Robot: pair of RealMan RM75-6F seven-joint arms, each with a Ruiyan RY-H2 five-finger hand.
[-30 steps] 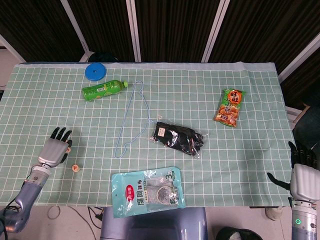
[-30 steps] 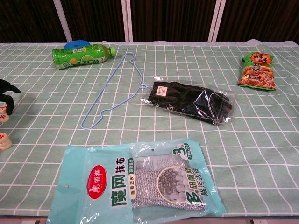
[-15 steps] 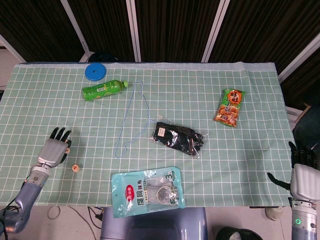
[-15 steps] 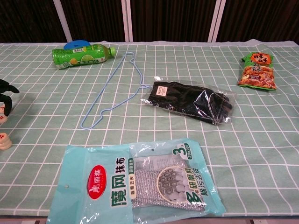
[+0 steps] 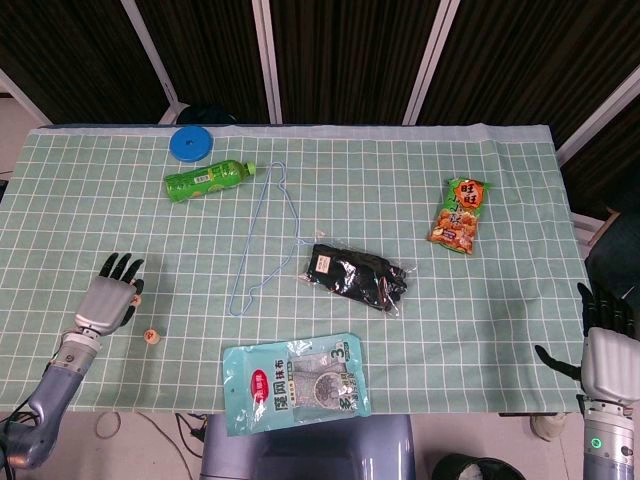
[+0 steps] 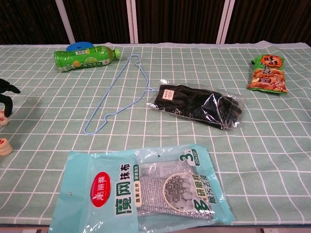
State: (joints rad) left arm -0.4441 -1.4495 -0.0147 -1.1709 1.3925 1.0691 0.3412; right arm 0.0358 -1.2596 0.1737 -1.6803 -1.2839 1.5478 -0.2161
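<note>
Two hands sit at the table's near edge. Left hand (image 5: 108,301) hovers with fingers spread, holding a small wooden disc (image 5: 150,336), just beside another. Right hand (image 5: 606,352) is also spread, but empty.

Matt woven cloth (image 5: 480,180) in green-white check over the desk. Left hand (image 5: 108,300): brushed grey metal back, matt black fingers (image 5: 121,266). Small disc (image 5: 151,336) beside it, pale and wood-like, smooth. Bottle (image 5: 205,180): glossy green plastic. Hanger (image 5: 262,235): thin coated wire, light blue. Glove pack (image 5: 356,276): dark knit in clear glossy film. Teal pouch (image 5: 295,383) and snack bag (image 5: 459,215): shiny printed plastic
</note>
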